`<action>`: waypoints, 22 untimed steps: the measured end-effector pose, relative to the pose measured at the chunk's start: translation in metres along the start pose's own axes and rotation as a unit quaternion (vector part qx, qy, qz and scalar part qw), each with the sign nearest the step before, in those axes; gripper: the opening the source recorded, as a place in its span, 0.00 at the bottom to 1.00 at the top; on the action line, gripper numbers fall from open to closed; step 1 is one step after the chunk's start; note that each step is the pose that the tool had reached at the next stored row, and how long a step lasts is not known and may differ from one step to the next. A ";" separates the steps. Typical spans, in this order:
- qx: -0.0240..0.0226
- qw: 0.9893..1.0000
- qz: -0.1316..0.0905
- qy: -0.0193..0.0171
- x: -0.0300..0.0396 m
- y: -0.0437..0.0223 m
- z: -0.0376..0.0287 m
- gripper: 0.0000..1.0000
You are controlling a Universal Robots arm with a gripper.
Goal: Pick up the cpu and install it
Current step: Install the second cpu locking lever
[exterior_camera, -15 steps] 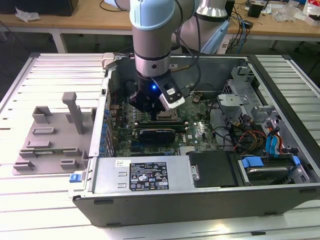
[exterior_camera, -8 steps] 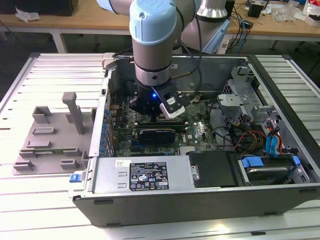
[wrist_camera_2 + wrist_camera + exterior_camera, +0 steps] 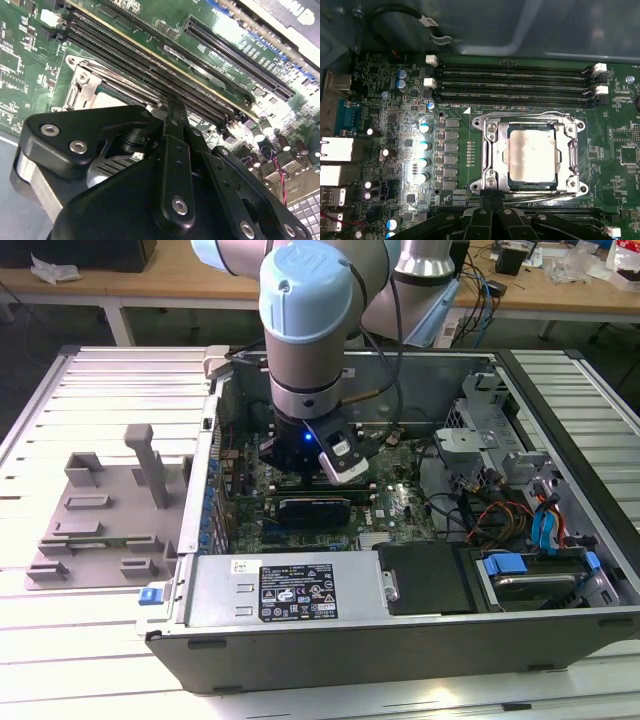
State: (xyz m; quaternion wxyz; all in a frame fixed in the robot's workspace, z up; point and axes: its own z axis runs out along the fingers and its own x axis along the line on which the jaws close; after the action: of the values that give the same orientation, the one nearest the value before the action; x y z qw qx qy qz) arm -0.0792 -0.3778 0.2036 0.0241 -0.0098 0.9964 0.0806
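My black pincer (image 3: 492, 206) has its fingers pressed together, holding nothing; the flat silvery-grey square cpu (image 3: 531, 153) sits seated in the metal socket frame (image 3: 490, 150) just ahead of its tips, apparently placed already.

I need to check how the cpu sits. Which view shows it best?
The first wrist view: the cpu lies face-on inside the socket frame. In the second wrist view the gripper covers most of the socket. In the exterior view the arm blocks that spot.
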 end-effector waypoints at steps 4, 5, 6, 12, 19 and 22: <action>-0.008 1.000 0.000 0.000 0.0028 0.0000 0.0004 0.11; -0.010 1.000 0.000 0.000 0.0048 0.0000 0.0006 0.11; -0.011 1.000 0.000 0.000 0.0059 0.0000 0.0006 0.11; -0.016 1.000 0.001 -0.001 0.0121 -0.0001 0.0023 0.11; -0.010 1.000 0.001 0.000 0.0148 -0.0003 0.0048 0.11; -0.008 1.000 0.000 0.000 0.0143 0.0011 -0.0037 0.11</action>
State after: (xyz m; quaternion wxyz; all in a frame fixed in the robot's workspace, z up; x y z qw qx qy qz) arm -0.0937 -0.3776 0.2068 0.0242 -0.0097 0.9957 0.0889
